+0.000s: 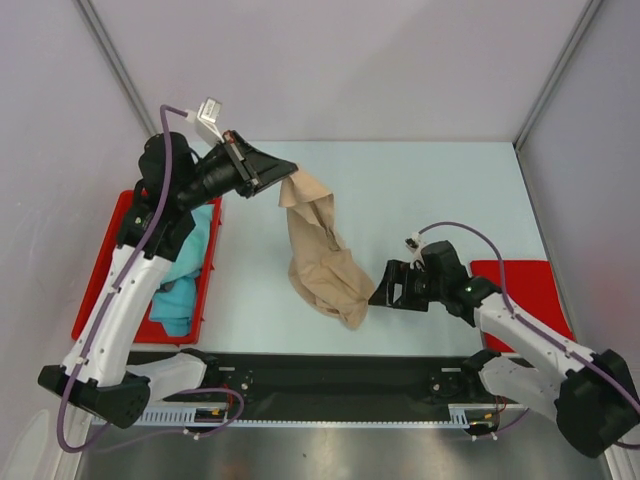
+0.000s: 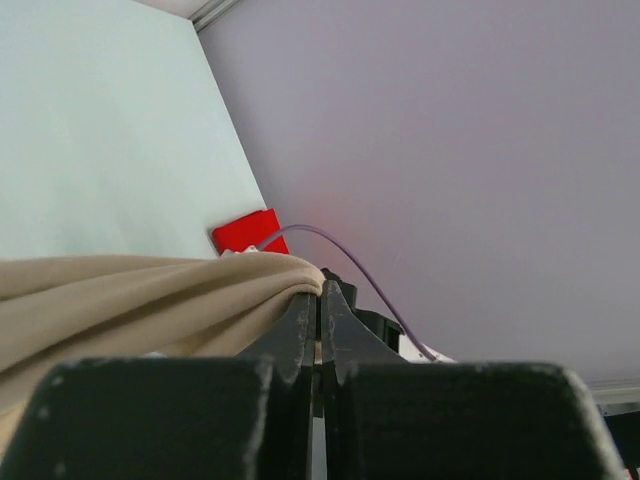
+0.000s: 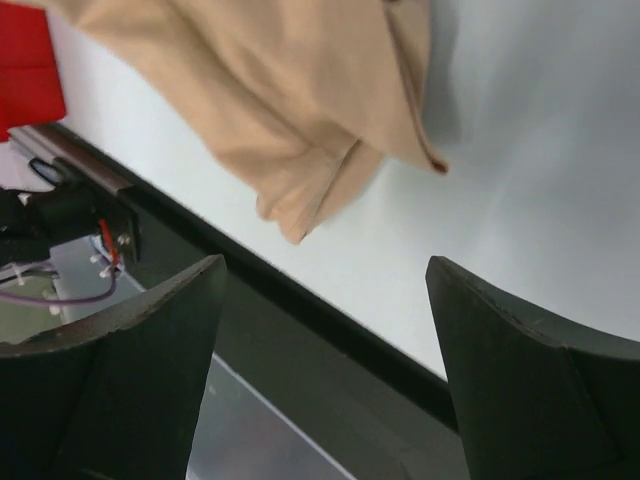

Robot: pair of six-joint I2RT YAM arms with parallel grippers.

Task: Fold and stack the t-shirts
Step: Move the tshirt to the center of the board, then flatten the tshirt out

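Tray [image 1: 97,290], red, far left, holds one teal t-shirt [image 1: 185,272]; left gripper [image 1: 290,170] clamps one tan t-shirt [image 1: 320,260], hanging at centre — right gripper [image 1: 385,285], jaws wide and empty, just beside its lower end; one red mat [image 1: 520,285] beyond.

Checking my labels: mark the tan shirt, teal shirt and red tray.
Tan shirt [image 1: 318,262], top view, middle of the cloth.
Teal shirt [image 1: 178,300], top view, its near fold.
Red tray [image 1: 206,290], top view, right rim.

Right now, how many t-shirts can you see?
2. The tan t-shirt hangs from the left gripper, mid-table; the teal t-shirt lies in the red tray. Another may hide under the left arm.
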